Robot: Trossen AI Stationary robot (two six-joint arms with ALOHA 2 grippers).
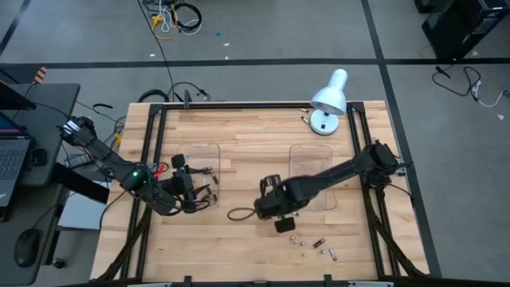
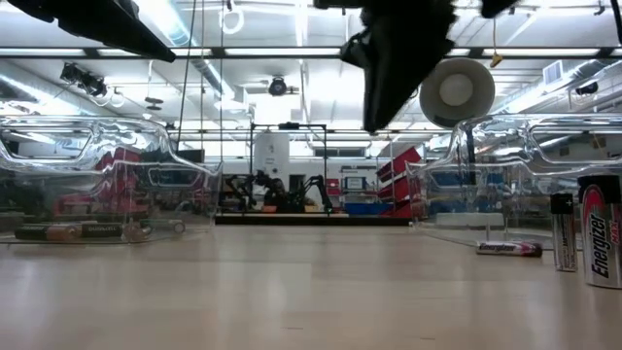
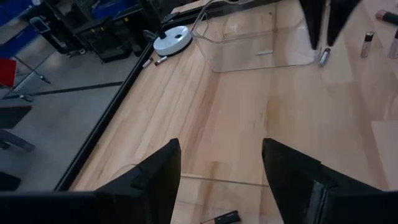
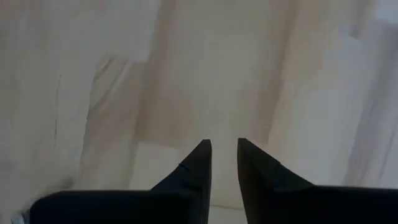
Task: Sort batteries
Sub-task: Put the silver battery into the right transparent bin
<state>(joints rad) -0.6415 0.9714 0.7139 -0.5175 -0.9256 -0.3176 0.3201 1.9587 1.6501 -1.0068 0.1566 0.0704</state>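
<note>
right hand point(image 4: 224, 146) above bare table, fingers slightly parted, empty; left hand point(image 3: 221, 168) spread; batteries point(image 1: 317, 245) nearby.

place: my robotics lab | signs: grey floor with loose cables point(image 1: 177, 17) | laptop desk point(image 1: 16, 151) beside my table | ceiling strip lights point(image 2: 175, 19), equipment racks behind

The nearest battery point(image 2: 603, 233) is cut by the low view's edge; the batteries' point(image 1: 315, 245) colours are unreadable from above.
</note>
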